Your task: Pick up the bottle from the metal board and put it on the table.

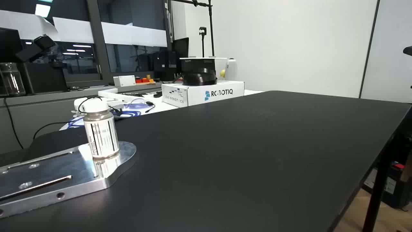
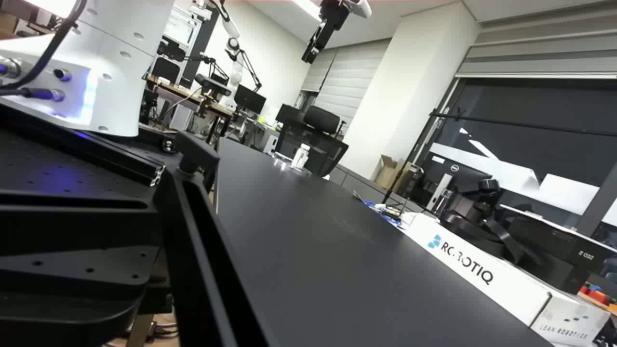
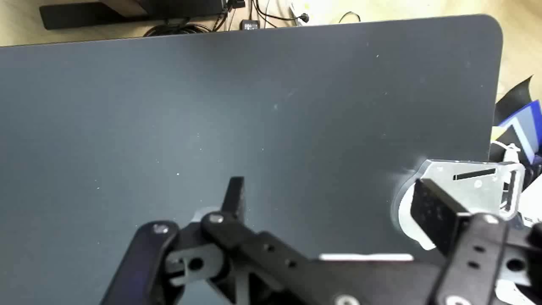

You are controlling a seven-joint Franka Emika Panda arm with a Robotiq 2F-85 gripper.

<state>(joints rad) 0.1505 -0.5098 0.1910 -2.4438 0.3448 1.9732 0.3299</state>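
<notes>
One bottle (image 1: 101,135), upright on the metal board (image 1: 54,168); one tool (image 3: 333,202), spread wide, empty; one hazard, we judge: an off-centre approach could topple the bottle.

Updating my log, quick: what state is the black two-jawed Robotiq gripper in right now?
Black two-jawed Robotiq gripper: open, jaws wide apart, holding nothing.

Wrist view bright; gripper (image 3: 332,199) soft, out of focus. Pale sheen on table (image 3: 254,118) beyond it; metal board (image 3: 480,197) partly behind it washed out. In an exterior view, lit ceiling strip (image 2: 307,8) above gripper.
</notes>
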